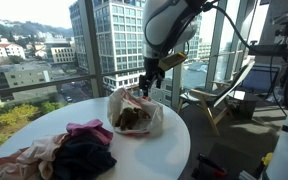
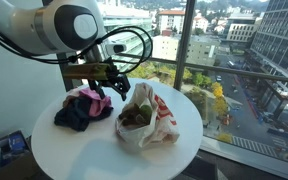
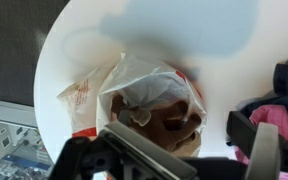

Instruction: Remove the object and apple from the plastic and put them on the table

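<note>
A white plastic bag with red print lies on the round white table in both exterior views (image 1: 136, 112) (image 2: 152, 120). Its mouth is open and shows a brown object inside (image 3: 164, 122), also seen as a dark mass in an exterior view (image 2: 135, 116). I cannot make out an apple. My gripper (image 1: 149, 84) (image 2: 114, 86) hangs well above the table, off to the side of the bag's mouth. In the wrist view the gripper (image 3: 189, 142) is open and empty, with one finger over the bag and the other by the clothes.
A pile of dark blue, pink and beige clothes (image 1: 72, 150) (image 2: 82, 108) lies on the table beside the bag, and it also shows in the wrist view (image 3: 284, 95). The table edge (image 3: 46, 60) is close. Large windows stand behind the table.
</note>
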Available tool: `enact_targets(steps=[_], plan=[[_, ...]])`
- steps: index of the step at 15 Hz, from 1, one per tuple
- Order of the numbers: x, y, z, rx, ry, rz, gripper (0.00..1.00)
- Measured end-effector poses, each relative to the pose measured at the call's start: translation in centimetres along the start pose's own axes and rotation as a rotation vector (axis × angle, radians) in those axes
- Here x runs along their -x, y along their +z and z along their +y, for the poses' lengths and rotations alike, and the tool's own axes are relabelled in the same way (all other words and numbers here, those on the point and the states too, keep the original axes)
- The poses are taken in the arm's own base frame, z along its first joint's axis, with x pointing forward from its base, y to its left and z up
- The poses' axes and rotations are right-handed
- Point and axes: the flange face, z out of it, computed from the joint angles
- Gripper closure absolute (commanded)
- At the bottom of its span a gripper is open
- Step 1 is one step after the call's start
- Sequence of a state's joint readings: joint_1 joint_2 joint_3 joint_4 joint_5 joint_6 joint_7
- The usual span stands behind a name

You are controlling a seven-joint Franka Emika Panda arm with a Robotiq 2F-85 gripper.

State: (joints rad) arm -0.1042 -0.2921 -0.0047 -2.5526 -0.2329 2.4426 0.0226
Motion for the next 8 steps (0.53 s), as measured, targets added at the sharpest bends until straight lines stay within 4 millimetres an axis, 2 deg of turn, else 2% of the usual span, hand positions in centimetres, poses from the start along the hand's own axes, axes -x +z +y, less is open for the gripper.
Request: enact_targets(steps=[6,8], plan=[[0.04,0.07,-0.01,0.0,0.0,-0.002,0.0],[0.0,0.68,0.03,-0.003,0.0,-0.014,0.0]])
